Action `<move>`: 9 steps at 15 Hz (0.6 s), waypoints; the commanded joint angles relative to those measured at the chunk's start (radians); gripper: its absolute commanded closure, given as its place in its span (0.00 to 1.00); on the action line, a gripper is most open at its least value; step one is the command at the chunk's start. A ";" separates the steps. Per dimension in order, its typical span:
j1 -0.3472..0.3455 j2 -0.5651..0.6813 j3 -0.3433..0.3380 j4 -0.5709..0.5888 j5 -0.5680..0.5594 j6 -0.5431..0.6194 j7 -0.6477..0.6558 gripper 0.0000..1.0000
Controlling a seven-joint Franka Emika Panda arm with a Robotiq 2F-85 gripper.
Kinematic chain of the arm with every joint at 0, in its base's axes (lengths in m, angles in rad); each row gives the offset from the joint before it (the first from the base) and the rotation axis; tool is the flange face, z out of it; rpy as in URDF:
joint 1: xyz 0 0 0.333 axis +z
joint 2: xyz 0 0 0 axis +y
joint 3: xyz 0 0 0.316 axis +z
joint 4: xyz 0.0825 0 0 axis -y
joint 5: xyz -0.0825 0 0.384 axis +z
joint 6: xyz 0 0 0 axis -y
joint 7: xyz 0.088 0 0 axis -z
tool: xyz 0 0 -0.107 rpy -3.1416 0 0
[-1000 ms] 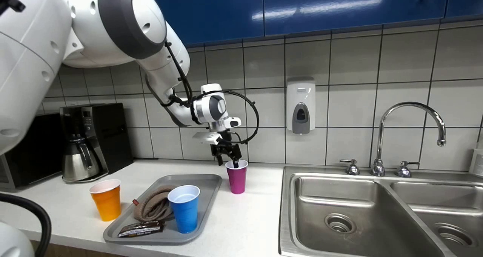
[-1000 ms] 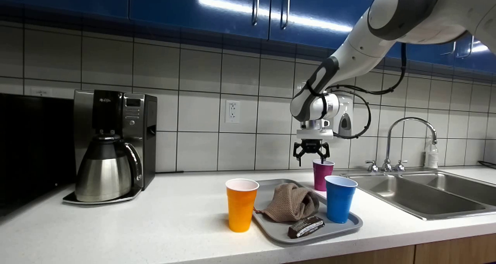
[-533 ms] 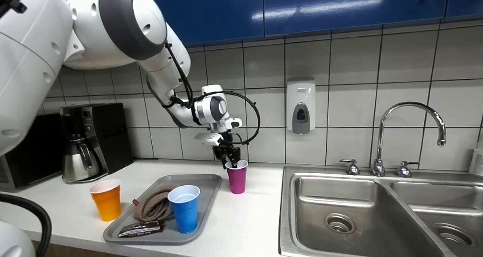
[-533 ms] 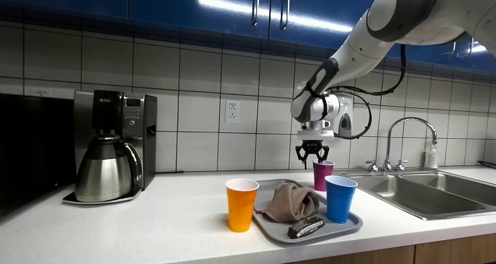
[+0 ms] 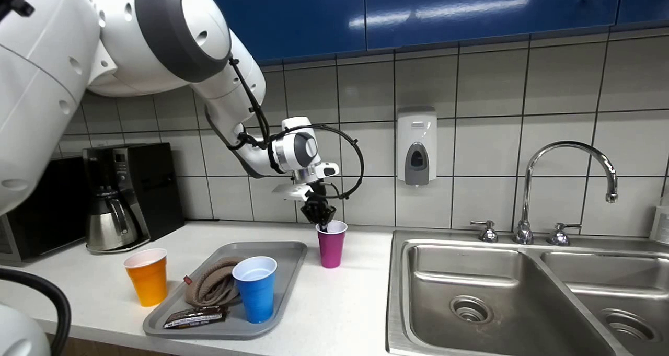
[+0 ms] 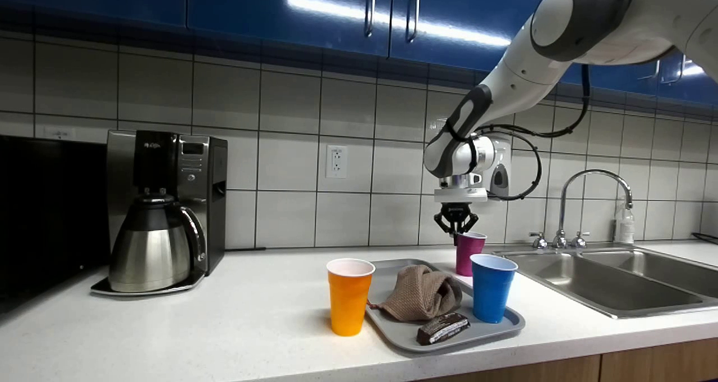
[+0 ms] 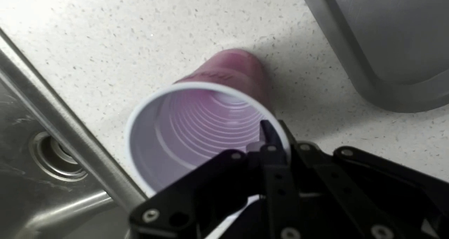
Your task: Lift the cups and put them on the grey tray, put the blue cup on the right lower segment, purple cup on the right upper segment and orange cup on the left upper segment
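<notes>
Since the gripper (image 7: 277, 130) clamped it, the purple cup (image 5: 331, 249) has shifted.

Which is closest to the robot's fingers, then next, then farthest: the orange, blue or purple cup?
In both exterior views:
1. Purple cup: rim between the fingers in the wrist view.
2. Blue cup: on the tray, right side.
3. Orange cup: off the tray, to its left.

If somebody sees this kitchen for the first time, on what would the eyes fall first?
Probably on the black gripper, which holds the purple cup by its edge, between the grey tray and the steel sink. Next come the blue cup, upright on the tray, and the orange cup on the counter beside it.
</notes>
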 commanded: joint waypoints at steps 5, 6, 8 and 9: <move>0.022 -0.051 -0.034 -0.017 -0.030 -0.056 0.001 0.99; 0.024 -0.064 -0.031 -0.022 -0.030 -0.066 -0.002 0.99; 0.035 -0.093 -0.027 -0.034 -0.041 -0.084 -0.003 0.99; 0.043 -0.106 -0.024 -0.039 -0.049 -0.091 -0.003 0.99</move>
